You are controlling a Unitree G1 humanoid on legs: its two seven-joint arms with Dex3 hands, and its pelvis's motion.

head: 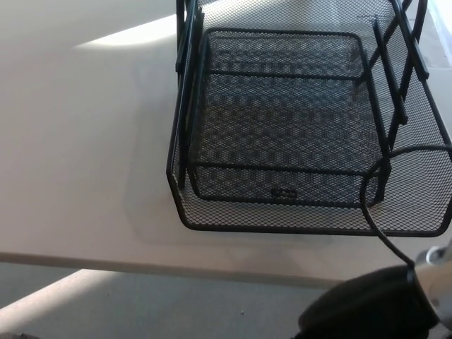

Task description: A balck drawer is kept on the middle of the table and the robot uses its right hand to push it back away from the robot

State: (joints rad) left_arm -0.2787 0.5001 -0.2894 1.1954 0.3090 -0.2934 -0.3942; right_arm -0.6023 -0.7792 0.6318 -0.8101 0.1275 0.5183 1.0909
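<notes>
A black wire-mesh drawer [282, 134] sits on the white table [85, 155], right of centre, with its front rim close to the table's near edge. Its outer frame runs past the right side of the picture. From the bottom right corner, the back of my right hand [374, 307] comes in as a dark rounded shape, below the table edge and just short of the drawer's front right corner. A thin black cable [371, 212] loops up from the arm across that corner. Neither hand's fingers show.
The table's near edge [141, 263] crosses the picture low down, with grey floor [141, 304] below it. A patch of sunlight [127, 35] lies on the table at the upper left.
</notes>
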